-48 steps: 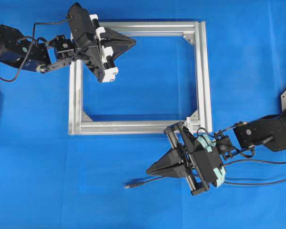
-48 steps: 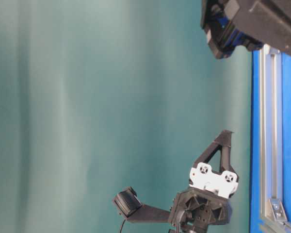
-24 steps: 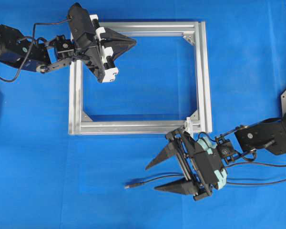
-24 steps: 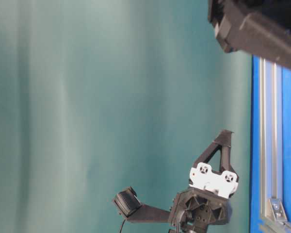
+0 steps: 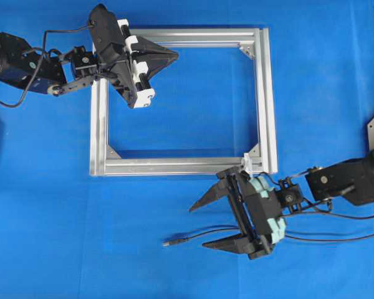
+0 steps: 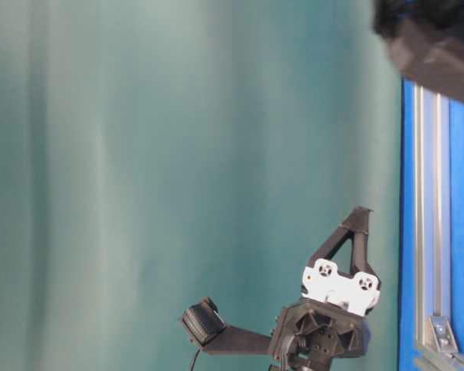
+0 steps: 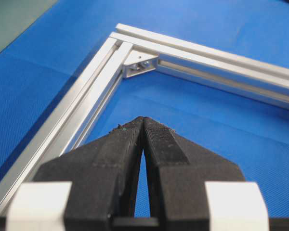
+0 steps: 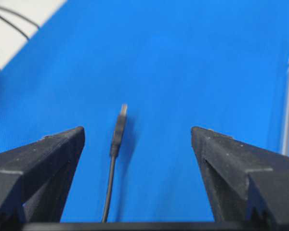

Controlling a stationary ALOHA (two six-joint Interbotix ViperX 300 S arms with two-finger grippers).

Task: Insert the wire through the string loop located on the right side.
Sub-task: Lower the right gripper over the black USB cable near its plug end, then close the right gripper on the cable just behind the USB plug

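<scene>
Seen from the right wrist, the wire (image 8: 116, 139) lies on the blue table (image 8: 183, 57) between the two fingers of the right tool (image 8: 137, 139), closer to the finger at that picture's left than to the other. Its long axis runs almost straight away from the camera, plug end farthest, so the fingers straddle it across its length. The right tool stands wide apart and holds nothing; whether a finger touches the cable cannot be told.

From overhead, the right tool (image 5: 202, 225) sits just below the aluminium frame's (image 5: 266, 99) lower right corner, and the wire (image 5: 187, 237) trails from under it toward the left, its plug (image 5: 169, 242) lying free on the table. The right arm is plainly the nearer one. My judgement is that closing on the cable just behind the plug comes next.

The string loop (image 5: 247, 159), a small whitish speck at that frame corner, lies just beyond the right tool's body.

Farthest off, the left tool (image 5: 174, 55) hangs over the frame's upper left part, fingers pressed together, empty.
</scene>
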